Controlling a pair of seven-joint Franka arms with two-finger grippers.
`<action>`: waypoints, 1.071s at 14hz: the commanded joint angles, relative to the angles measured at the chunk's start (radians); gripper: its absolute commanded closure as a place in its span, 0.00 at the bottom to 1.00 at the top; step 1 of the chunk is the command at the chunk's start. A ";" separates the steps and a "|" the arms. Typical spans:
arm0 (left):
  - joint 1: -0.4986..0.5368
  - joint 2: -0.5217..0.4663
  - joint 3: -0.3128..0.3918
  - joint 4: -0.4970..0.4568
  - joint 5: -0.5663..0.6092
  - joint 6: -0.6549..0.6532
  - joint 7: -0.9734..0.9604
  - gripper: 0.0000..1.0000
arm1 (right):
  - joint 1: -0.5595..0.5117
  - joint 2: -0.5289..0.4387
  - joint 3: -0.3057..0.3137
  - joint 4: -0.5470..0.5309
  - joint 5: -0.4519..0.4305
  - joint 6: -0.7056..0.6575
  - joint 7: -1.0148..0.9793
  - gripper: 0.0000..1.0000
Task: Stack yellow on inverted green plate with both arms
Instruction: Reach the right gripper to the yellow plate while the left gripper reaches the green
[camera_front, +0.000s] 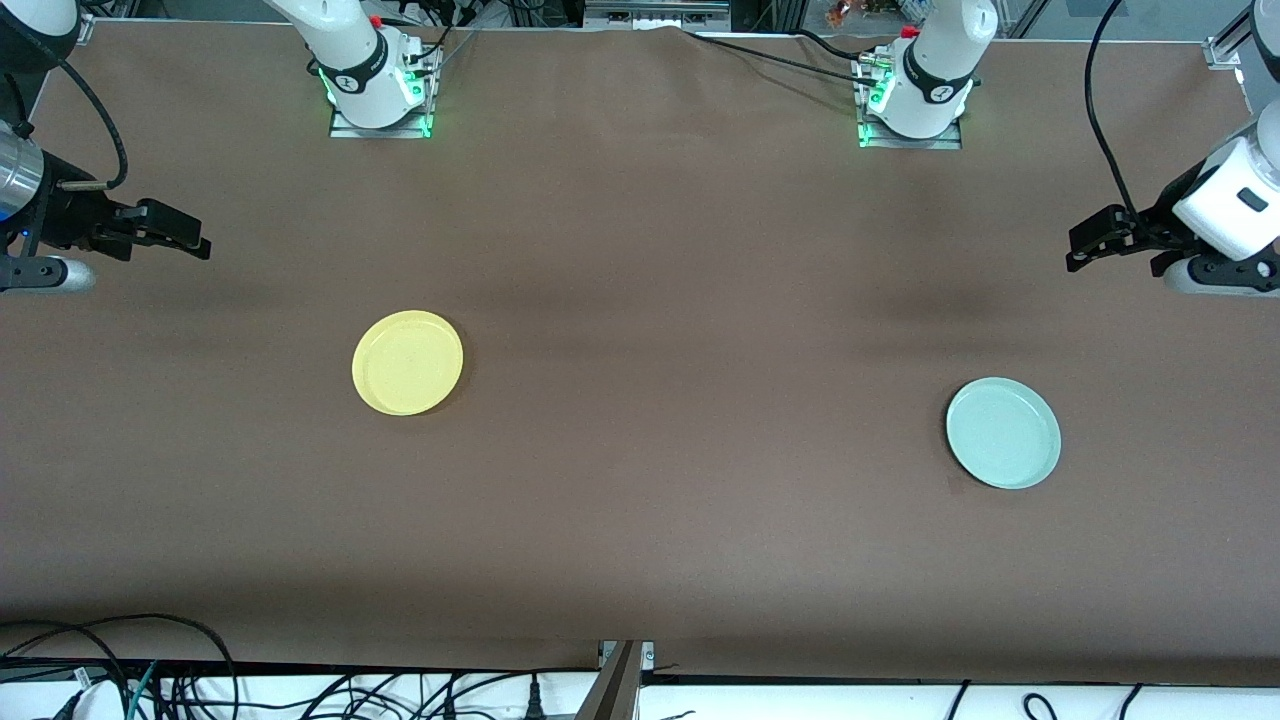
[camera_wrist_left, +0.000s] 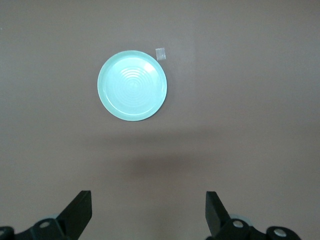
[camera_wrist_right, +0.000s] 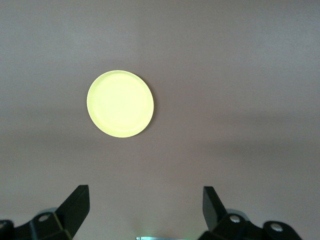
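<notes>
brown cloth covers the table (camera_front: 640, 250), and wide bare stretches of it lie all round the green plate (camera_front: 1003, 433), which sits toward the left arm's end, nearest the front camera of the task's things. black cables (camera_front: 150, 680) run along the table's near edge, nearer that camera than the green plate and clear of it. a small pale square tag (camera_wrist_left: 161, 53) lies just beside its rim; nothing else is close. the green plate is pale mint, round, rim up, with faint rings in its well. the yellow plate (camera_front: 407, 362) lies well apart from it, toward the right arm's end and a little farther from the camera, plain and bright, rim up. the left gripper (camera_front: 1085, 248) hovers over the table's edge at its own end, fingers (camera_wrist_left: 80, 210) spread wide, holding nothing. the right gripper (camera_front: 190, 240) waits over its end, fingers (camera_wrist_right: 77, 205) likewise apart and empty.
</notes>
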 joint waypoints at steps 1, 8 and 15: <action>0.030 0.149 0.002 0.118 0.026 -0.018 0.031 0.00 | -0.003 0.006 0.000 0.019 0.001 -0.030 -0.013 0.00; 0.091 0.427 0.002 0.243 0.126 0.230 0.360 0.00 | -0.026 0.086 -0.005 0.020 0.008 -0.020 0.001 0.00; 0.188 0.628 -0.001 0.237 0.112 0.477 0.615 0.00 | -0.004 0.336 0.009 0.068 0.025 0.005 0.005 0.00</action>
